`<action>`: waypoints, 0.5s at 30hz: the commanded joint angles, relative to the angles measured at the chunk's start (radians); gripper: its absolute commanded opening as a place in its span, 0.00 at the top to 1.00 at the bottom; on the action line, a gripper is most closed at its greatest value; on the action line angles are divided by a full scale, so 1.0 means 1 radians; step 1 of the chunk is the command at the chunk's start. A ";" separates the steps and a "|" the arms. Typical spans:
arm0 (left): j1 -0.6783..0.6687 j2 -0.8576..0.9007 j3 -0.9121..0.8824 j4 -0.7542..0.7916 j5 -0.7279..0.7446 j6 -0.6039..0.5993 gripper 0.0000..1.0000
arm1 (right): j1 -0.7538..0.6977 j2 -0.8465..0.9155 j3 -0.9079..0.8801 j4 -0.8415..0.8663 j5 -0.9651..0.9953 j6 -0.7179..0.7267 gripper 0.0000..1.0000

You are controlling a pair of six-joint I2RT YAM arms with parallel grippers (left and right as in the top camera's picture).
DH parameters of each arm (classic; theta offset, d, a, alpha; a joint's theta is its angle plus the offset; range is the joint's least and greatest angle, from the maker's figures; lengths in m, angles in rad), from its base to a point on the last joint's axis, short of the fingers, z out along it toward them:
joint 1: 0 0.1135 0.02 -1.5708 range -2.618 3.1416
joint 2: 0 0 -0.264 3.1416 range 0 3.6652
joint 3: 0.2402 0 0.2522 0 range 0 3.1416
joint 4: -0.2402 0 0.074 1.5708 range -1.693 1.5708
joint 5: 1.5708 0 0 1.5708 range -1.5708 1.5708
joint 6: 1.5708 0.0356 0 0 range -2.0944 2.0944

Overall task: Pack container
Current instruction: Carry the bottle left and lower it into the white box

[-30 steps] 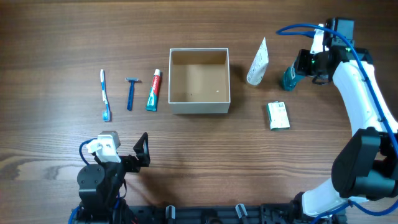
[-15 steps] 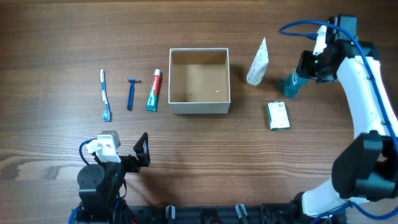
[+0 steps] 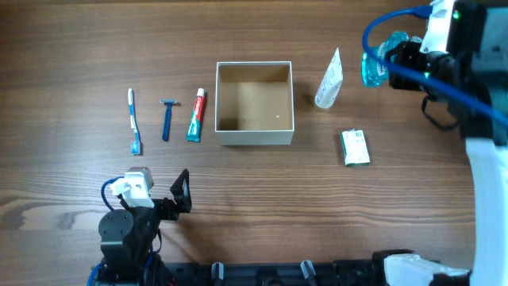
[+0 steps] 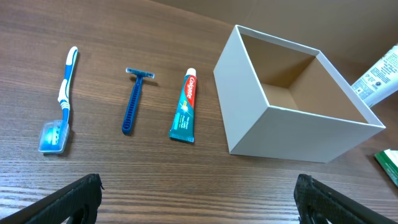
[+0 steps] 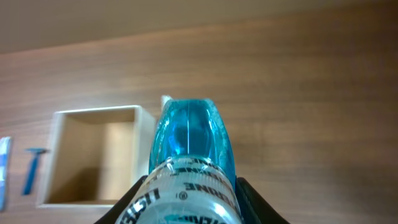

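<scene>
The container (image 3: 254,135) is a square white box with a tan inside, at the table's middle; it also shows in the left wrist view (image 4: 249,106) and the right wrist view (image 5: 93,115). My right gripper (image 3: 397,59) is shut on a clear blue mouthwash bottle (image 3: 379,65) and holds it high above the table, right of the container; the bottle (image 5: 189,155) shows at the bottom middle of the right wrist view. My left gripper (image 3: 182,195) is open and empty near the front left, its fingertips (image 4: 81,193) at the frame's bottom corners.
Left of the container lie a toothpaste tube (image 3: 195,116), a blue razor (image 3: 167,117) and a toothbrush (image 3: 133,119). Right of it lie a white tube (image 3: 329,79) and a green packet (image 3: 355,147).
My right gripper has lifted the blue bottle off the table and raised it high. The left arm has not moved.
</scene>
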 commanded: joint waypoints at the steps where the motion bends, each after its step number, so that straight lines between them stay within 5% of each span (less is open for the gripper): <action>1: -0.006 0.000 -0.018 -0.003 0.046 0.012 0.00 | 0.072 -0.071 0.067 -0.010 0.018 0.043 0.96; 15: -0.006 0.000 -0.018 -0.003 0.046 0.012 0.00 | 0.404 0.119 0.068 0.039 0.109 0.200 0.96</action>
